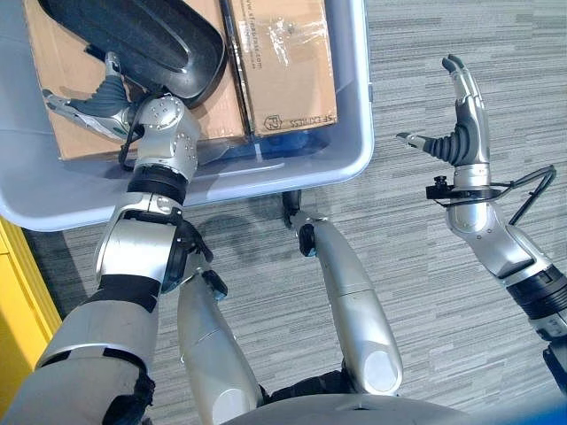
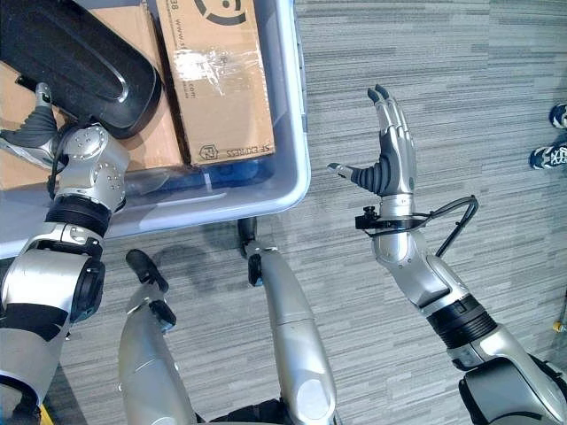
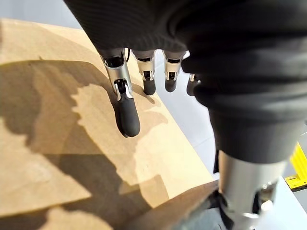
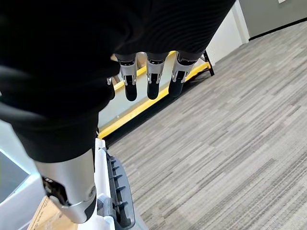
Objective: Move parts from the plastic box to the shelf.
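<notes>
Kid: Left eye view first. What do you see?

Friend: A big plastic box (image 1: 350,150) sits at about 11 o'clock on the grey carpet floor (image 1: 443,283). It has pale blue-grey walls.

Kid: What is inside it?

Friend: Two brown cardboard boxes. One cardboard box (image 1: 283,62) lies at 12 o'clock. The other, a flat cardboard piece (image 1: 62,71), lies more at 10 o'clock. A long black curved part (image 1: 133,35) rests on top of the left one.

Kid: Where is the left hand (image 1: 93,104)?

Friend: It is inside the plastic box, at 10 o'clock, over the brown cardboard and just beside the black part. Its fingers (image 3: 127,112) are straight and relaxed. They point down at the cardboard and hold nothing.

Kid: And the right hand (image 2: 390,164)?

Friend: It is up in the air over the carpet, at 2 o'clock, well apart from the plastic box. Its fingers are stretched out straight, the thumb sticks out sideways, and it is empty.

Kid: Anything else?

Friend: A yellow rail (image 1: 22,301) at 8 o'clock, and a person's shoe (image 2: 551,150) at the 3 o'clock edge in the right eye view.
</notes>
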